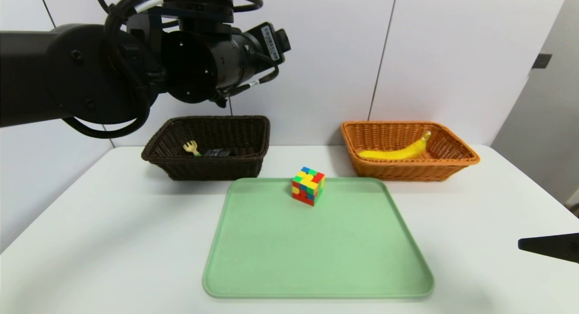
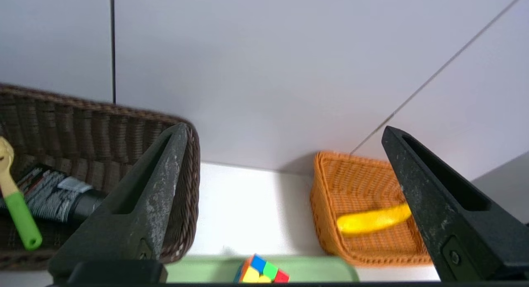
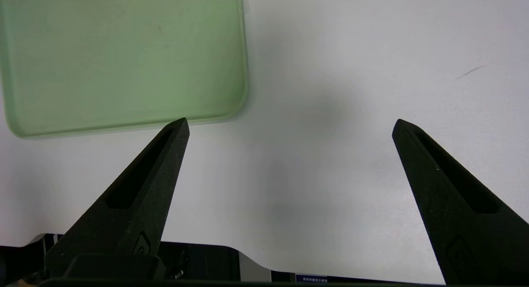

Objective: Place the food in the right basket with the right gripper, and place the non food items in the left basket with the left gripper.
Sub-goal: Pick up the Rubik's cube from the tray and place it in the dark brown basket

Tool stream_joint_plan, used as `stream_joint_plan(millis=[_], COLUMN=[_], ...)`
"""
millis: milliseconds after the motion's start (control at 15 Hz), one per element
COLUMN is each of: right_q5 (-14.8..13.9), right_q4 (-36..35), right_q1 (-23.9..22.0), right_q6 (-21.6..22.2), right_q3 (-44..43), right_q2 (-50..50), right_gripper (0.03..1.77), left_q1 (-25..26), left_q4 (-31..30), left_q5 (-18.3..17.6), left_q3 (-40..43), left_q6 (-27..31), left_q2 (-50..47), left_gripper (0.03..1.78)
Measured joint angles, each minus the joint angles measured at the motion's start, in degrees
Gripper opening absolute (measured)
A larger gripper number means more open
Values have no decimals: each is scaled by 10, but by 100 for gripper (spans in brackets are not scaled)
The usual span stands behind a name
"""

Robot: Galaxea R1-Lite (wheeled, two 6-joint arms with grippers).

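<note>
The yellow banana lies in the orange-tan right basket. In the dark brown left basket rest the green-handled wooden fork and the black tube. The multicoloured puzzle cube stands on the far edge of the green tray. My left arm hangs high over the dark basket's right end; its gripper is open and holds nothing. My right gripper is open and empty, low over bare table at the near right; only one finger shows in the head view.
The white table ends at a white panelled wall behind the baskets. The tray's near right corner lies just beside my right gripper. The table's front edge runs right beneath the right wrist.
</note>
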Motion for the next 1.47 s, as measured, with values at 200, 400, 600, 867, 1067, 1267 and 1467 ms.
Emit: stream_joint_plan(millis=[200,400,600,867,1067,1267,1467], right_q5=[0,0,0,0,-1,-1,0], right_q4=[0,0,0,0,0,0,-2], right_q1=[0,0,0,0,0,-1,-1], right_q6=[0,-1,-1,0,0,0,0], right_q3=[-2,-2,-2,-3,0,1,1], right_q2=[-1,-1,-1,-2,-2,-1,0], right_gripper=[170,170,170,170,170,170,170], left_q1=[-23,-44,-59,-64,-64,-64,-65], left_q4=[43,27,-61,-249,-344,-361,-377], left_q5=[-8,-59,-96,-136,-144,-145,-141], left_q3=[61,160,278,408,440,446,448], left_q6=[6,52,122,194,211,210,208], left_q2=[-24,-51,-65,-38,2,31,58], left_gripper=[167,168,169,169,169,169,169])
